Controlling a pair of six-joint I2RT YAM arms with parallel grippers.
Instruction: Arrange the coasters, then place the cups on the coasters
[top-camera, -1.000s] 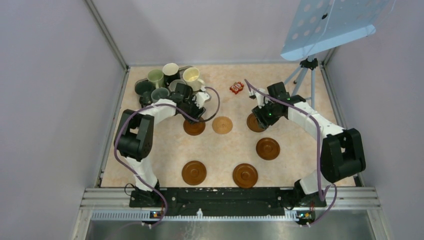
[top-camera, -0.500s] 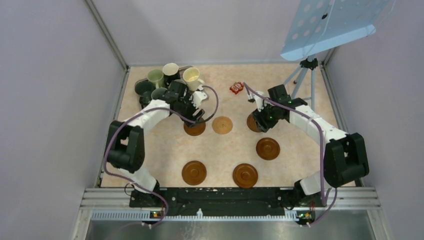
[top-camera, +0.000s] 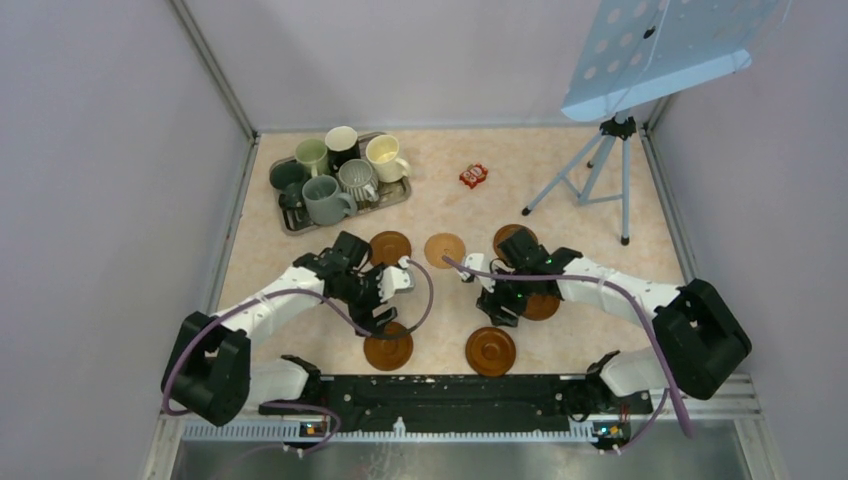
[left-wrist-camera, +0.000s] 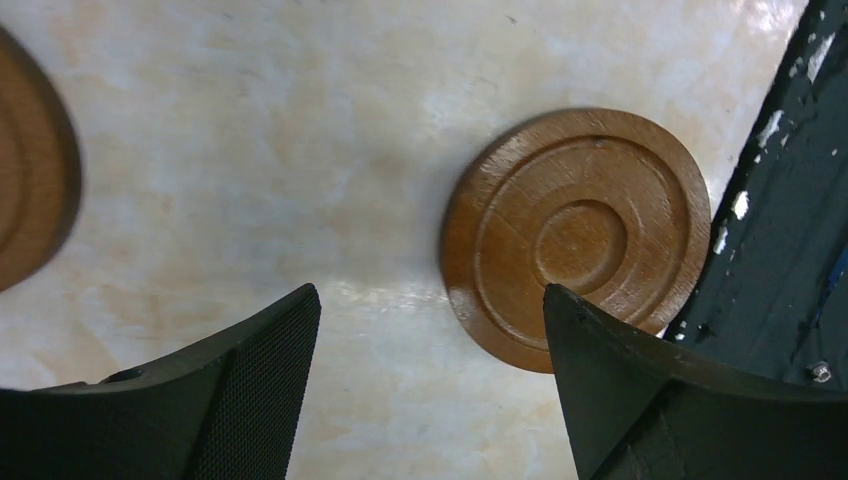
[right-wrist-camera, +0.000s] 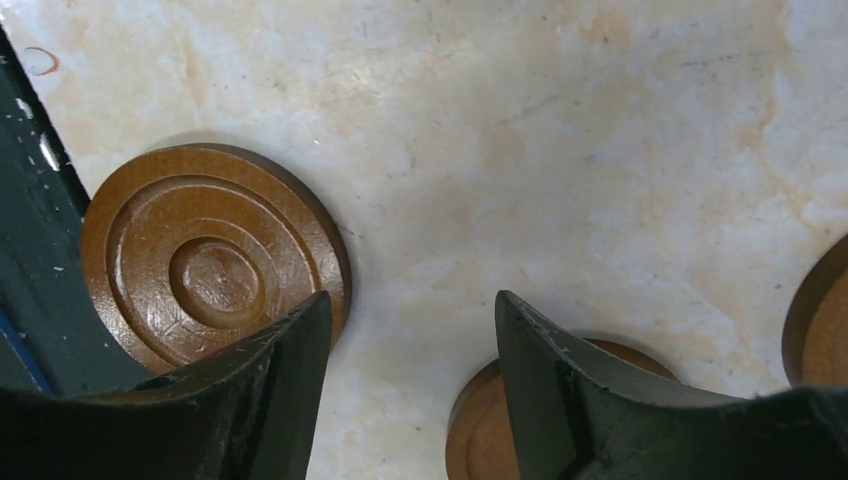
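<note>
Overhead, a pale marbled table (top-camera: 440, 320) with two arms reaching in from 6 o'clock. At 10 o'clock, a metal tray (top-camera: 385, 199) crowded with all six cups, upright: cream cup (top-camera: 383, 152), black cup (top-camera: 342, 140), pale green cup (top-camera: 312, 155), dark grey-green cup (top-camera: 290, 175), grey-blue cup (top-camera: 323, 198), ribbed grey cup (top-camera: 356, 178).

Six coasters lying flat on the bare table, none touching another. Across the middle: far-left coaster (top-camera: 390, 247) at 11 o'clock of centre, tan coaster (top-camera: 444, 249) at 12, far-right coaster (top-camera: 512, 236) at 1, its near edge hidden by the right arm. Nearer the arms: mid-right coaster (top-camera: 546, 310) at 4 o'clock, half covered by that arm. Near-left coaster (top-camera: 388, 350) at 7 and near-right coaster (top-camera: 490, 351) at 5, both just beside the black base rail (top-camera: 440, 388).

Left gripper (left-wrist-camera: 430, 300) low over the table, jaws spread wide and empty, bare tabletop between them. In its wrist view, near-left coaster just ahead at 1 o'clock of the gap.

Right gripper (right-wrist-camera: 412, 305) likewise released, jaws parted with nothing between. In its wrist view, near-right coaster at 10 o'clock beside the finger on the view's left, mid-right coaster partly under the other finger — contact impossible to tell.

Small red packet (top-camera: 473, 176) at 12 o'clock; tripod (top-camera: 612, 128) at 2 o'clock beneath a perforated blue panel (top-camera: 660, 50).
</note>
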